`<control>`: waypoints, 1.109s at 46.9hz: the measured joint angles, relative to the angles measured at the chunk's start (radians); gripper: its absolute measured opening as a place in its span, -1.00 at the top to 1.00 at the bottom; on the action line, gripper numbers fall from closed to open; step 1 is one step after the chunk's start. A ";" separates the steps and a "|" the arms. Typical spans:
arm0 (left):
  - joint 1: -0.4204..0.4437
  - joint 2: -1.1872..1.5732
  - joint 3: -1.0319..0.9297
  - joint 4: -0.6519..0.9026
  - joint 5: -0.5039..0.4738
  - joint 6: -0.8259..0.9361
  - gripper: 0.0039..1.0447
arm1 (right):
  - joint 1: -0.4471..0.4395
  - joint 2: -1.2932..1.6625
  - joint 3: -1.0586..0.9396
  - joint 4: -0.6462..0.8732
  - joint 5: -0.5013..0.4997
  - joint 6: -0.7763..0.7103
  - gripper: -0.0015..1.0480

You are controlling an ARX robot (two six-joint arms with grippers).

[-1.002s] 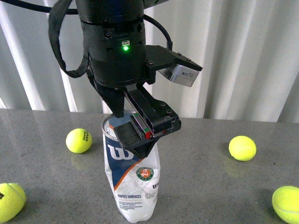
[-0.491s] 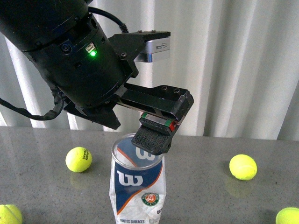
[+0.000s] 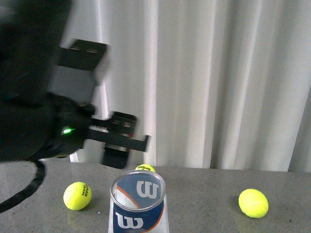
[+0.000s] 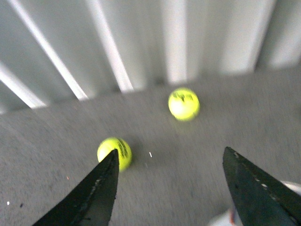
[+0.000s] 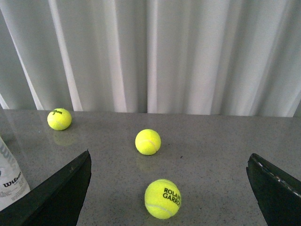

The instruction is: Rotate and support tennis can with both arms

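Observation:
The tennis can [image 3: 137,216] stands at the bottom middle of the front view. Its silver rim and white, blue and orange Wilson label show, and its base is cut off. My left arm is a blurred black mass at the left with a green light. Its left gripper [image 3: 127,145] is open and empty, above and just left of the can's rim, not touching it. In the left wrist view the left gripper [image 4: 170,150] is open over the table, with a white edge of the can [image 4: 218,220] near one finger. My right gripper [image 5: 169,154] is open and empty, and the can [image 5: 9,179] shows at that view's edge.
Yellow-green tennis balls lie on the grey table: one left of the can [image 3: 77,195], one right [image 3: 253,203], one behind it [image 3: 145,168]. Three balls [image 5: 162,198] [image 5: 147,141] [image 5: 59,118] lie ahead of the right gripper. A white curtain [image 3: 204,82] hangs behind.
My left arm has swung up and left, taking the gripper off the can's top. The can now sits lower in the front view, and the arm is blurred with motion.

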 joint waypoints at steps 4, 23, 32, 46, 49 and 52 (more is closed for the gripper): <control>0.053 -0.085 -0.178 0.326 0.009 -0.011 -0.05 | 0.000 0.000 0.000 0.000 0.002 0.000 -0.87; 0.243 -0.400 -0.582 0.488 0.189 -0.029 0.93 | 0.000 0.000 0.000 0.000 -0.002 0.000 -0.87; 0.298 -0.504 -0.663 0.466 0.236 -0.029 0.93 | 0.000 0.000 0.000 0.000 -0.002 0.000 -0.87; 0.368 -0.705 -0.762 0.361 0.304 -0.029 0.93 | 0.000 0.000 0.000 0.000 -0.002 0.000 -0.87; 0.412 -0.740 -0.773 0.336 0.369 -0.029 0.93 | 0.000 0.000 0.000 0.000 -0.002 0.000 -0.87; 0.441 -0.776 -0.782 0.312 0.391 -0.029 0.93 | 0.000 0.000 0.000 0.000 -0.002 0.000 -0.87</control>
